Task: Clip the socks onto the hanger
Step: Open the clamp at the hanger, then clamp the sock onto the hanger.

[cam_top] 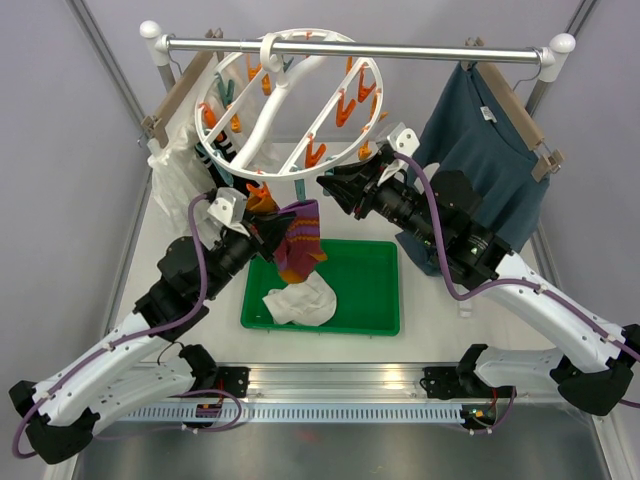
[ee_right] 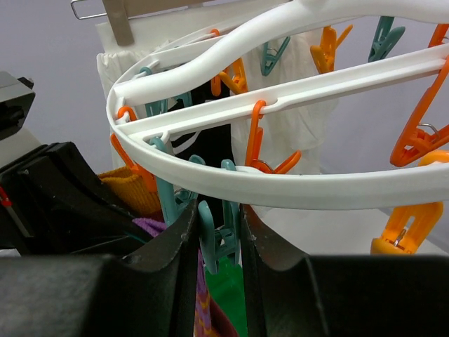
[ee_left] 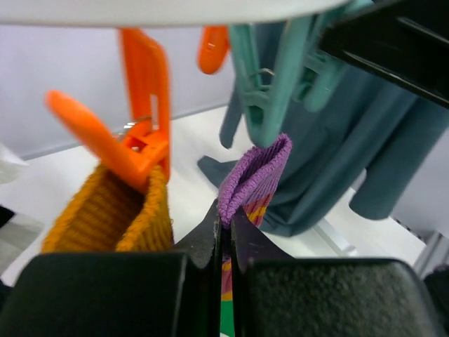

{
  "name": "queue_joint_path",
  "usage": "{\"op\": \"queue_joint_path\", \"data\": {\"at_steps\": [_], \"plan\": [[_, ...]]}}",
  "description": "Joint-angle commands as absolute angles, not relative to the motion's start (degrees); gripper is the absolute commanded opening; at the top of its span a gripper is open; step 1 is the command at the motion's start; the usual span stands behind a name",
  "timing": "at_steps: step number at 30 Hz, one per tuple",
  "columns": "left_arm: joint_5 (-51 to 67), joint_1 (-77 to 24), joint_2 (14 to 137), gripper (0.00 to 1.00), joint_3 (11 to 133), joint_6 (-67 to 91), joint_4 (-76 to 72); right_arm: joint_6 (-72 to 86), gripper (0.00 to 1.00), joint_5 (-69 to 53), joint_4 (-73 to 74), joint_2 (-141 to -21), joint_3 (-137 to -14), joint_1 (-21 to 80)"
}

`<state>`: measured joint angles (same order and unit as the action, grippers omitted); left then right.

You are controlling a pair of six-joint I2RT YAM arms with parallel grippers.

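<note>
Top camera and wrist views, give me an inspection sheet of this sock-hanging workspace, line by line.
Surface: white table with a green tray on it.
Job's things: white sock in the tray; orange sock clipped to the hanger; striped sock held up beside it.
Clutter: teal shirt and white garment hang from the rail.
Grippers: left gripper pinches the striped sock; right gripper squeezes a teal clip.
Cables: purple cables in slack loops, no snag seen.
Surroundings: grey walls.

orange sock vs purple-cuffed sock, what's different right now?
The orange sock is bitten by an orange clip; the purple-cuffed sock is pinched in the left gripper, cuff just at a teal clip. The orange sock's cuff is plain; the purple-cuffed sock is striped below. Both ribbed knit, cuffs up.
</note>
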<state>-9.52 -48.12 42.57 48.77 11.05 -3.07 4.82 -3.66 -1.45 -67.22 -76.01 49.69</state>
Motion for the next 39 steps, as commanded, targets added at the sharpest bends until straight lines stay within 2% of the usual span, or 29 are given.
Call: {"op": "queue_joint_path", "data": {"at_steps": [1, 3, 22, 39], "plan": [[-0.27, -48.16, 42.98, 0.02, 48.78, 8.79, -5.18, 6.42, 0.00, -3.87, -0.97, -67.50, -78.92, 49.66], [3.59, -48.16, 43.94, 0.02, 49.22, 8.70, -5.53, 6.42, 0.00, -4.04, -0.27, -67.94, -79.28, 49.66], [0.61, -48.16, 49.04, 0.02, 55.02, 9.49, -9.76, 5.10, 0.00, -4.31, 3.25, -67.68, -79.89, 49.66], [0.53, -48.16, 51.33, 0.02, 55.02, 9.49, -10.02, 5.01, 0.00, -4.66, 3.69, -67.68, -81.04, 49.66]]}}
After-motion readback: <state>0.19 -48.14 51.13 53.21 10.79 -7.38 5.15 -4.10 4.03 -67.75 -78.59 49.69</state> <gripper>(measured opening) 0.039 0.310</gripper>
